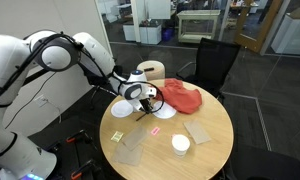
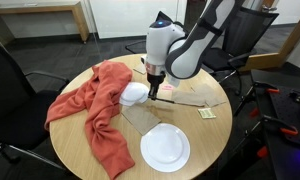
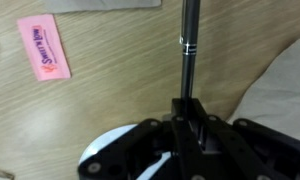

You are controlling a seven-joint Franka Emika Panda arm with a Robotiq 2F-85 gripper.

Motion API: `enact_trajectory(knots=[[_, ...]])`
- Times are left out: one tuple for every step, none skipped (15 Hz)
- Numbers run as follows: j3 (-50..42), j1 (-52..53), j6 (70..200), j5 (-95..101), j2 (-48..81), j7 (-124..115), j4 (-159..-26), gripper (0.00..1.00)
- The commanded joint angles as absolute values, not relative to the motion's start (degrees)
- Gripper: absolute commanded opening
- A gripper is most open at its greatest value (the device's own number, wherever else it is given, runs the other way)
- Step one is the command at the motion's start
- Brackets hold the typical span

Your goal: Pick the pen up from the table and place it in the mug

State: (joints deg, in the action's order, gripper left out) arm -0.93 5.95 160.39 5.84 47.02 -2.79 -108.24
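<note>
A: Where's the pen (image 3: 190,50)?
B: Clamped in the gripper (image 3: 190,112), jaws closed on its near end. Its long axis runs straight out ahead, roughly level over the table (image 1: 165,165).
A: And the mug (image 1: 180,143)?
B: Well apart, across the table beyond the pink packet (image 3: 42,47) — so carry, then tip the pen upright.

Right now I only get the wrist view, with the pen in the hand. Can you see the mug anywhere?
Observer: Yes. The mug stands upright near the edge of the table, well apart from the hand.
Operator: Anything large that I can't see?
Observer: A red cloth sprawls over a wide stretch of the table, near the hand.
Operator: How high am I?
Observer: Low. The hand with the pen sits just above the table.
</note>
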Motion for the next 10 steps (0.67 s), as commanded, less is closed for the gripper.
enact_trajectory(knots=[[-0.6, 5.5, 158.6, 4.7, 37.7, -2.8, -114.2, 0.03], [-0.4, 5.2, 158.4, 4.7, 35.7, -2.4, -115.0, 0.03], [-0.5, 5.1, 158.0, 4.9, 33.4, -2.2, -115.7, 0.03], [-0.4, 4.8, 157.6, 5.0, 31.5, -1.7, -116.3, 0.03], [-0.8, 5.0, 156.6, 5.3, 29.3, -1.8, -116.9, 0.03], [-0.8, 4.6, 155.7, 5.4, 27.2, -1.4, -117.3, 0.03], [-0.8, 4.3, 154.4, 5.6, 25.4, -1.0, -117.5, 0.03], [-0.8, 3.9, 153.3, 5.7, 23.4, -0.5, -117.7, 0.03], [-0.6, 3.3, 152.1, 5.6, 21.7, 0.1, -117.8, 0.03], [-0.4, 2.6, 151.0, 5.5, 20.1, 1.3, -118.0, 0.03]])
